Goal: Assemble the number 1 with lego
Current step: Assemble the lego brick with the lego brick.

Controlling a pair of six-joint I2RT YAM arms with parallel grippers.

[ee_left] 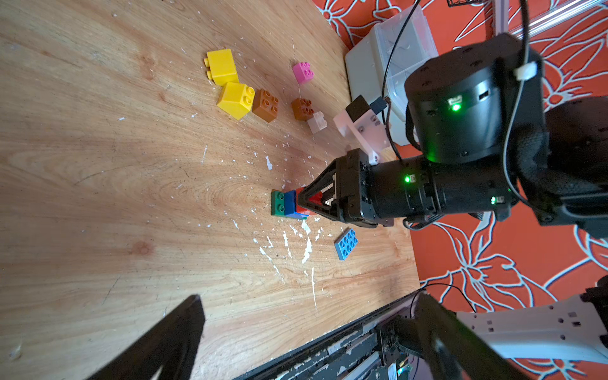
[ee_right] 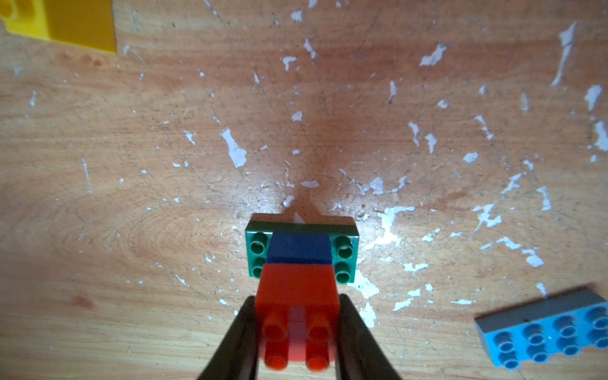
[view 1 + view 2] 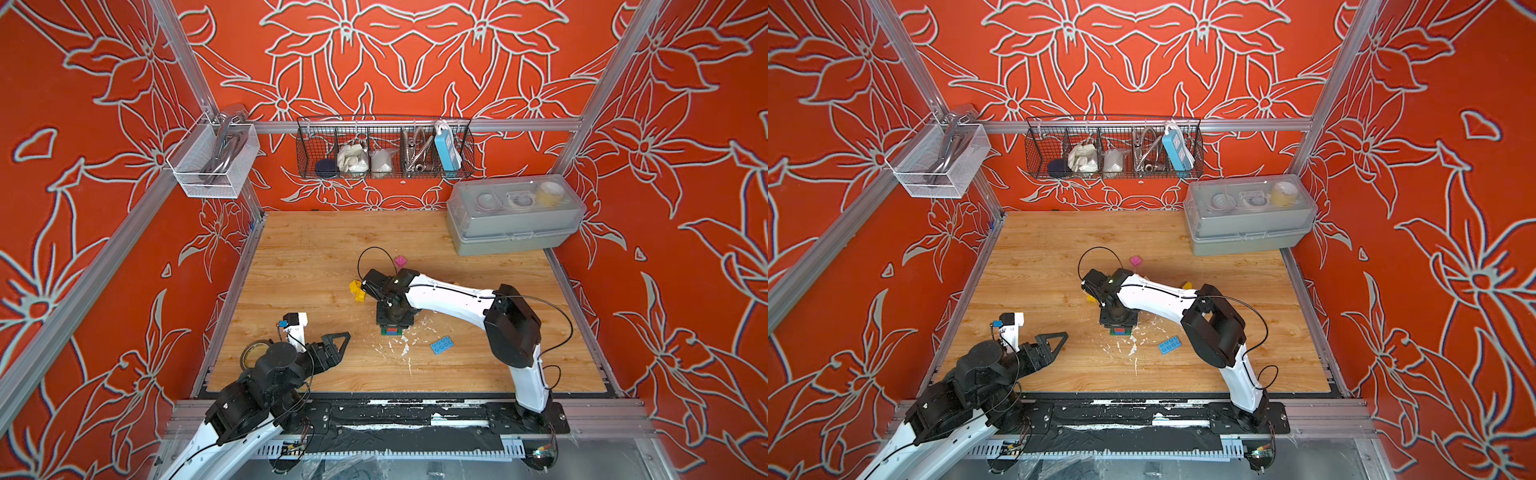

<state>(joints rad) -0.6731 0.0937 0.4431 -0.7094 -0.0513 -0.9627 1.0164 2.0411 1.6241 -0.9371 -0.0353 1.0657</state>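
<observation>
Sitting near the middle of the light wooden worktop (image 3: 311,257), the small lego stack (image 1: 291,204) is showing three layers. A flat dark green studded plate (image 2: 343,251) is lying at the bottom, a blue brick (image 2: 297,248) is sitting across its middle, and a red square brick (image 2: 297,289) is sitting on top. The right tool (image 2: 297,306) is clamping this red brick narrowly, with one black finger pressing on each side wall.

The main danger, as I am judging it, is coming from the loose base. Nothing is holding the green plate down, so if the tool is rising without releasing cleanly, the whole stack may be lifting with it, or the red brick may be coming off again. A push that is not centred may also be tipping the column. A flat light blue studded plate (image 3: 441,345) is lying near the stack, and a sideways move of the arm may be knocking it.

The right arm is reaching from the front edge across the worktop, and its wrist is bending so that the tool is pointing straight down onto the stack. The left arm is folding low at the front left corner. The left tool (image 3: 338,343) is standing wide and holding nothing, well apart from the stack, so it is giving no support. Behind the stack, spare pieces are waiting: two yellow bricks (image 1: 235,100), two brown bricks (image 1: 266,105) and a pink brick (image 1: 302,72).
</observation>
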